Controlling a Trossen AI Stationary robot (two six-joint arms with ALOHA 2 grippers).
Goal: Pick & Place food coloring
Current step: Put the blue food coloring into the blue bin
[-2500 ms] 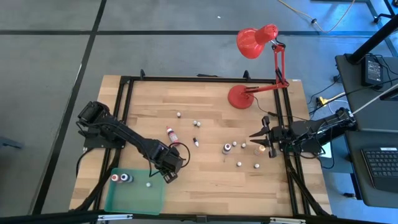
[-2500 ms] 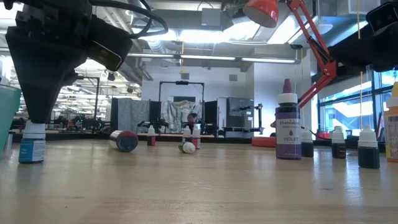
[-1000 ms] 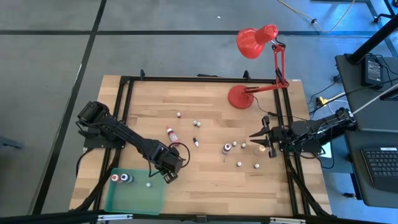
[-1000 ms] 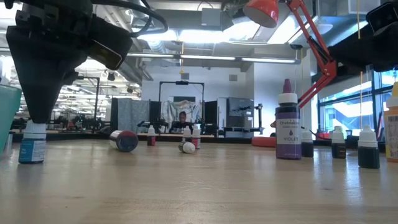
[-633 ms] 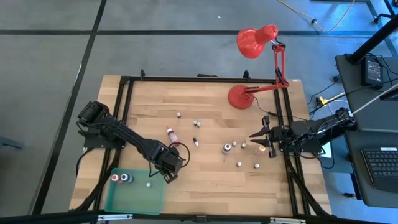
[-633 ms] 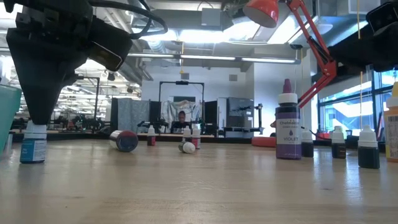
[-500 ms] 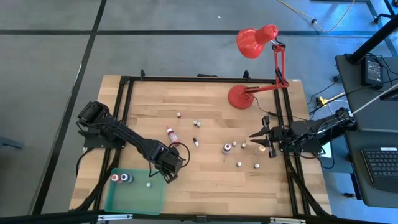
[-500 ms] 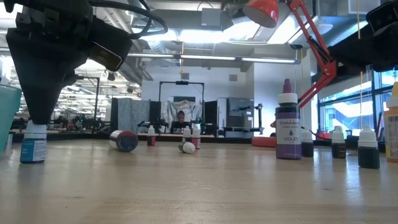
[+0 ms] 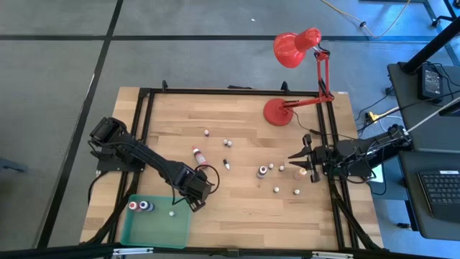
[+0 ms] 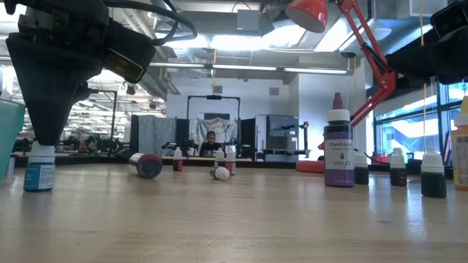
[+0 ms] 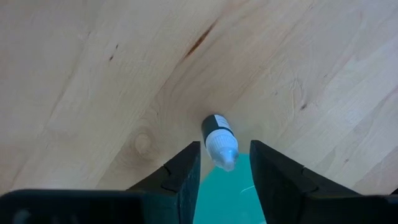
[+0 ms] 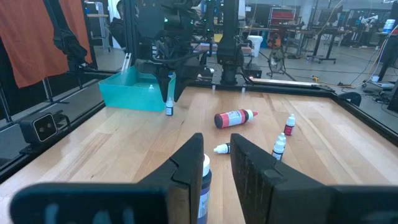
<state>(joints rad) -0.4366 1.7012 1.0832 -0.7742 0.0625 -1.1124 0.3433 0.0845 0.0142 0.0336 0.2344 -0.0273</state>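
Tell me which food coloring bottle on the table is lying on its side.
The red bottle with the white label, near the table's middle; a small dark one with a white cap nearby lies on its side too.

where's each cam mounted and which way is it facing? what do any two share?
High view: overhead, straight down on the table; both arms show, left hand by the green tray, right hand near the right edge.
Low view: table height, looking across into the room; left arm's dark bulk above a blue-labelled bottle.
Left wrist view: looks down past its own fingers at that bottle.
Right wrist view: looks across the table past its own fingers, with a dark bottle between them, toward the left arm.
Shared: the red bottle lying down.
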